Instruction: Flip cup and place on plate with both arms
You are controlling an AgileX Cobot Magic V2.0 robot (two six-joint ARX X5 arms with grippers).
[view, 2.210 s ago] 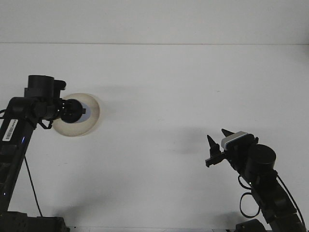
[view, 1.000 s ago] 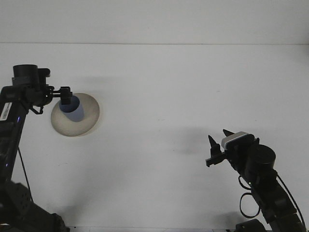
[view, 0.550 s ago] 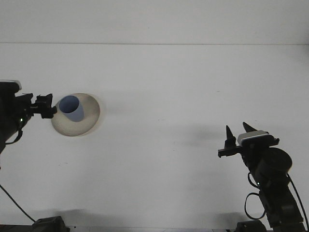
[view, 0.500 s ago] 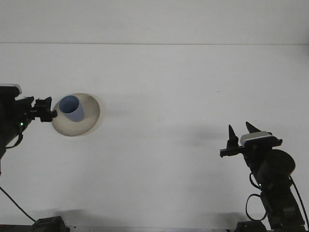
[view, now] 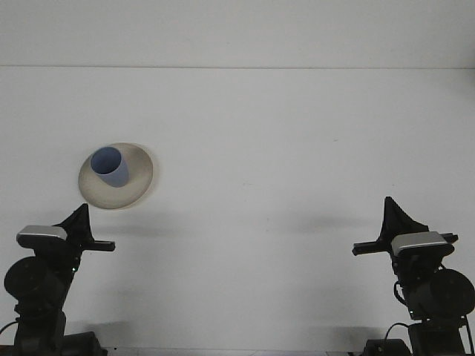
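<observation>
Resting upright on the round beige plate (view: pixel 137 185), the blue plastic cup (view: pixel 109 167) needs nothing; gripper openness: cannot tell.

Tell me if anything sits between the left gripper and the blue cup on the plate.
Nothing visible does. Only bare white table lies between the left gripper and the blue cup, which stands upright on the plate.

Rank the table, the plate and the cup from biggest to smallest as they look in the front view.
1. Table: it fills almost the whole picture.
2. Plate: a round dish left of the middle.
3. Cup: the blue cup stands upright on the plate and covers only part of it.
</observation>
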